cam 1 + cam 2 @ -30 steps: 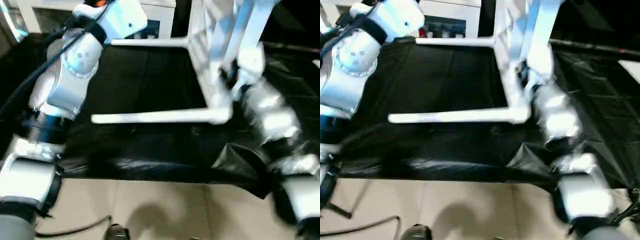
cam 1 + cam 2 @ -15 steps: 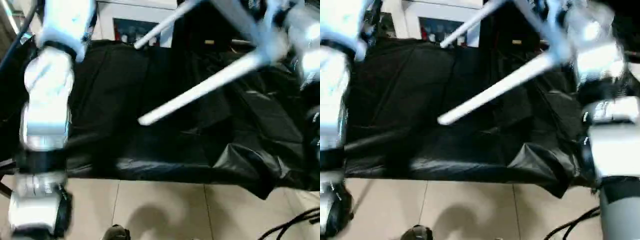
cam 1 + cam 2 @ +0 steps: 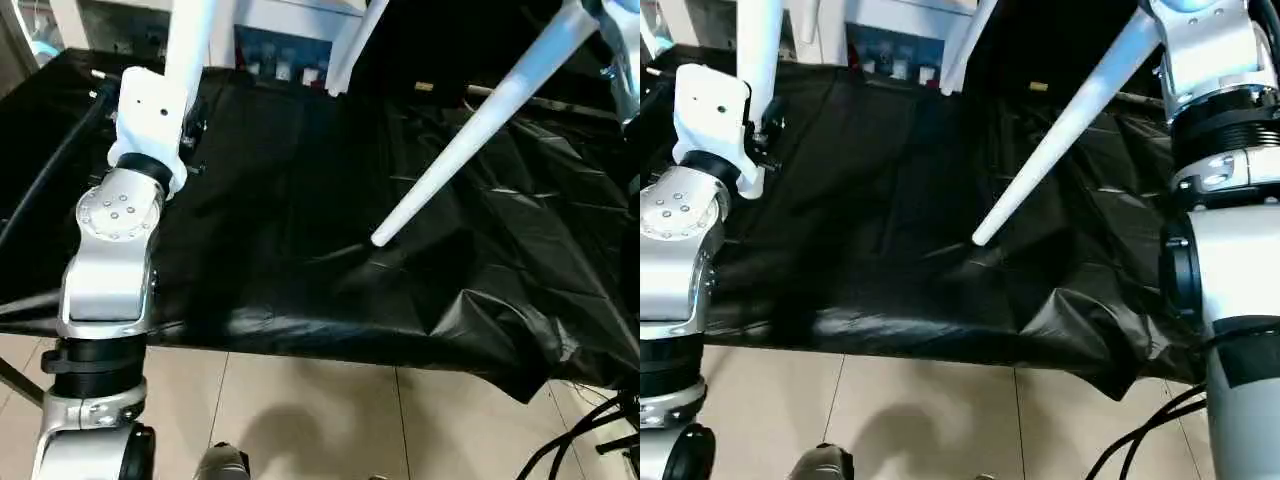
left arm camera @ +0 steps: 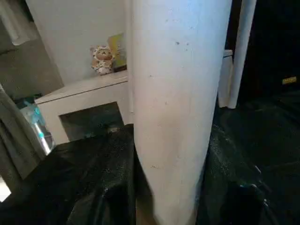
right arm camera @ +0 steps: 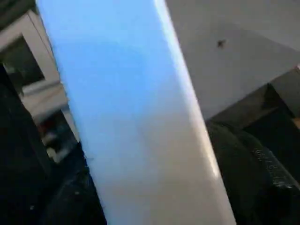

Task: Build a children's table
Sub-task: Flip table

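Table: four legs can be counted. One leg (image 3: 190,45) rises beside the left gripper (image 3: 192,120). A second leg (image 3: 345,45) stands at the far edge of the black sheet (image 3: 280,250). A third leg (image 3: 470,130) slants down from the right gripper (image 3: 598,14), and its free end is low over the sheet near the middle. Whether that end touches the sheet cannot be told. A fourth leg shows only in part, behind the first. The legs run up past the top edge of the head views, so the table is judged to be raised and tilted over the sheet, carried between two arms, one on each side.

Tool state: the left wrist view looks straight onto a leg at close range, the right one onto the flat table top. The left gripper is partly spread, just closed on its leg. It cannot be told whether the right gripper is spread, pressed together or pinching something.

Step in hand, as judged: turning the assembled table onto its feet.

1. Keep the holds on the leg and the table top firm; the tubes are smooth and may slide.
2. Level the two arms so that the slanted leg swings towards upright.
3. Lower evenly. A foot that lands first on the wrinkled sheet may catch and twist its socket.
4. Release only when all feet bear on the sheet.

Count: four legs, two arms, one sheet, one white cabinet (image 3: 285,15) behind.
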`<state>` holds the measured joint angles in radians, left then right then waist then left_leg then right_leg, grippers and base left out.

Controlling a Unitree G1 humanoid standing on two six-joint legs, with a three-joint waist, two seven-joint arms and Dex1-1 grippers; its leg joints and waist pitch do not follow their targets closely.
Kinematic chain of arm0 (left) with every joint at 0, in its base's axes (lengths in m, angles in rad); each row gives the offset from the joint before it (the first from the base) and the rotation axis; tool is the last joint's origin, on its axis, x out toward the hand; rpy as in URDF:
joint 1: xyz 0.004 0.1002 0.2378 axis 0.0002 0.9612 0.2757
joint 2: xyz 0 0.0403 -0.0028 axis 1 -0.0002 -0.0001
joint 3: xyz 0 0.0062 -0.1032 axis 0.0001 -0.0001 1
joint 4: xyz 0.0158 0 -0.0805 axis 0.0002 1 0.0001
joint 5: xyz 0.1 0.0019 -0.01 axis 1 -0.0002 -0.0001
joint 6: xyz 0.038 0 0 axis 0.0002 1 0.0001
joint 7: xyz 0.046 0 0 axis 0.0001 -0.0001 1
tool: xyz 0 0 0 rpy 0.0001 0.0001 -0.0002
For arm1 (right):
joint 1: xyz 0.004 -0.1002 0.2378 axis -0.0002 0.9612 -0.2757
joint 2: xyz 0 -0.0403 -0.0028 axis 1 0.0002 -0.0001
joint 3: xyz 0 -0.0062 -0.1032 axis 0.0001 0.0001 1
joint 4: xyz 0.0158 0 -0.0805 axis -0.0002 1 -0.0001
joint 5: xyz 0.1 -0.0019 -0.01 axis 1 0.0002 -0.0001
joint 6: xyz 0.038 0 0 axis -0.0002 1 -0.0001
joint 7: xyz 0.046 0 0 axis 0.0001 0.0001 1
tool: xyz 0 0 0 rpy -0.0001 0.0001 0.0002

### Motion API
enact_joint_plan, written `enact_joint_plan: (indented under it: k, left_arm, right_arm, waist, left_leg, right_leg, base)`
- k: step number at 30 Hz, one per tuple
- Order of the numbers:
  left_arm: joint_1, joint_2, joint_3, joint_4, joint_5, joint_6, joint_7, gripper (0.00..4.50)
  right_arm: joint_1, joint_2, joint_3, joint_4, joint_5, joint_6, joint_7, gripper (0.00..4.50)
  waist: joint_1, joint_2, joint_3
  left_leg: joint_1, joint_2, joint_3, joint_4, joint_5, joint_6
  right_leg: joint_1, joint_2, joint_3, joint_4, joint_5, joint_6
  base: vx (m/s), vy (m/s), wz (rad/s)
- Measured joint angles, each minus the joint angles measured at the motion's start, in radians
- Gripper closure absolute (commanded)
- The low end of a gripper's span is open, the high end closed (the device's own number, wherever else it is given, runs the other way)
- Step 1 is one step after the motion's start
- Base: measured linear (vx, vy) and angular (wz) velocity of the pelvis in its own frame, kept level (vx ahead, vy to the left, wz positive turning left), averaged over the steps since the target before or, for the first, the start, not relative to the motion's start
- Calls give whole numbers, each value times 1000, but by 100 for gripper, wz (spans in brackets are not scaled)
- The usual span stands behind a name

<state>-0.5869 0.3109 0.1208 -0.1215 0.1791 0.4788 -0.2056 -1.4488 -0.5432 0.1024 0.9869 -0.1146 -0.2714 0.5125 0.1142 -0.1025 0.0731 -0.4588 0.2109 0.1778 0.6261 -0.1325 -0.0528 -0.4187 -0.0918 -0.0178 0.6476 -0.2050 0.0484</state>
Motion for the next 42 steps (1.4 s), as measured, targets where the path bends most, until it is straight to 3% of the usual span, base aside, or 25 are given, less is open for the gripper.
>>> enact_joint_plan:
  k: [4, 11, 14, 17, 21, 25, 28, 30, 36, 42]
  left_arm:
    - [-3, 18, -9, 4, -1, 9, 0, 289]
    - [-10, 27, -12, 31, -1, 4, 1, 291]
    - [-10, 31, -16, 41, -1, -1, 2, 291]
    - [-10, 42, -20, 64, -1, -14, 1, 291]
    - [-10, 45, -20, 73, -1, -17, 1, 291]
    - [-10, 59, -18, 80, -2, -26, 2, 291]
    - [-11, 71, -18, 93, -4, -46, 2, 291]
    - [-15, 73, -18, 98, -5, -55, 2, 291]
    - [-17, 75, -21, 108, -5, -67, 2, 291]
    - [-21, 83, -19, 135, -8, -80, 2, 291]
  right_arm:
    - [68, 31, -62, -40, 68, -107, 12, 67]
    - [185, 86, -121, -226, 211, -166, 70, 9]
    - [238, 115, -139, -351, 292, -149, 104, 0]
    - [349, 157, -148, -492, 350, -87, 100, 0]
    - [523, 227, -164, -537, 332, -2, -53, 0]
    - [679, 274, -191, -553, 289, 30, -198, 0]
    - [822, 332, -221, -670, 257, 65, -307, 0]
    - [865, 352, -224, -700, 246, 95, -353, 0]
    - [874, 377, -237, -792, 226, 181, -463, 0]
    - [756, 377, -264, -629, 277, 331, -463, 0]
  waist:
    - [-1, 0, 1]
    - [-5, 3, 2]
    - [-7, 3, 2]
    - [-9, 0, 1]
    - [-10, 0, 1]
    - [-16, 3, 3]
    - [-23, 4, 3]
    - [-28, 7, 4]
    - [-30, 10, 6]
    - [-35, 16, 10]
  left_leg:
    - [1, 0, 0, 0, 0, 1]
    - [4, 0, -2, -1, 0, 0]
    - [5, 0, -4, -2, 0, 0]
    - [10, 0, -5, -1, 0, 0]
    - [9, -1, -6, -2, 1, -1]
    - [7, -2, -6, -3, 1, -1]
    - [8, -2, -6, -5, 1, -2]
    - [8, -2, -7, -5, 1, -2]
    - [16, -2, -8, -7, 1, -2]
    - [20, -4, -9, -7, 1, -2]
  right_leg:
    - [0, 0, 0, 0, 0, 0]
    - [1, 1, 1, 1, 6, 4]
    - [2, 1, 1, 0, 9, 4]
    - [6, 1, 1, 0, 11, 3]
    - [4, 0, 2, -1, 16, 1]
    - [0, 0, 3, -1, 20, 2]
    - [0, 1, 3, -1, 20, 3]
    - [-1, 1, 3, -1, 20, 3]
    - [0, 1, 3, -2, 17, 9]
    - [-1, 0, 4, -4, 17, 9]
  base:
    - [0, 0, 0]
    - [0, 0, 0]
    - [0, 0, 0]
    - [0, 0, 0]
    - [0, 0, 0]
    - [0, 0, 0]
    - [0, 0, 0]
    - [0, 0, 0]
    - [0, 0, 0]
    - [0, 0, 0]
